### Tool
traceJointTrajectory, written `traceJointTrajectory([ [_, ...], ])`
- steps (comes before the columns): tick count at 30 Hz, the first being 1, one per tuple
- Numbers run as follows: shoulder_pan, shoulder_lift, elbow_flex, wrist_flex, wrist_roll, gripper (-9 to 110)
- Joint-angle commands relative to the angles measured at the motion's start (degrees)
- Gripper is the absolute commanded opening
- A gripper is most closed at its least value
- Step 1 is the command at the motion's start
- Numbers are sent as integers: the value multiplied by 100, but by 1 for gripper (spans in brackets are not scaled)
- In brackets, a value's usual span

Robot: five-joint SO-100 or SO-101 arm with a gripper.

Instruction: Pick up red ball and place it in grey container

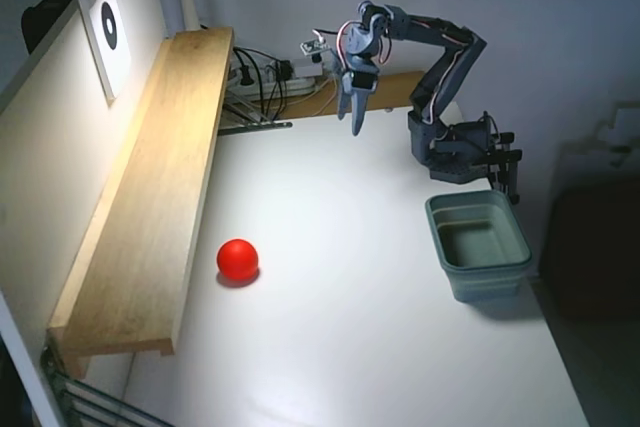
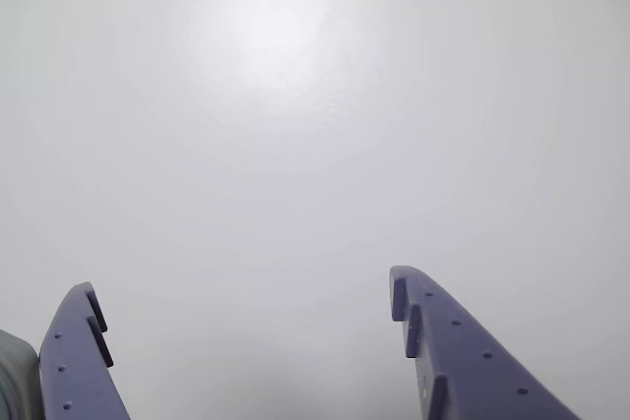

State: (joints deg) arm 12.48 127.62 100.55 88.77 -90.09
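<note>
Reach step, not yet begun: gripper (image 1: 355, 125) raised at the far bench (image 1: 330, 327), fingers (image 2: 448, 346) spread wide and empty; next move descends to near-left red ball (image 1: 238, 259), grey container (image 1: 479, 244) right.

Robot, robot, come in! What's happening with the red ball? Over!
Gripper open, empty, raised over bare table. Red ball untouched beside the wooden shelf. Grey container empty near the arm's base. Path clear.

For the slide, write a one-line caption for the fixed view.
SO-100 arm poised above a white table, empty gripper pointing down, red ball beside a wooden shelf, grey container empty.
</note>
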Motion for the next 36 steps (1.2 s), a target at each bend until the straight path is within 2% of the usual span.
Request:
traceJointTrajectory([
  [1,-292,187,10,7,9,38],
  [10,-453,394,568,-344,9,38],
  [27,-453,1109,3165,-2225,9,38],
  [36,-453,1132,3357,-2394,9,38],
])
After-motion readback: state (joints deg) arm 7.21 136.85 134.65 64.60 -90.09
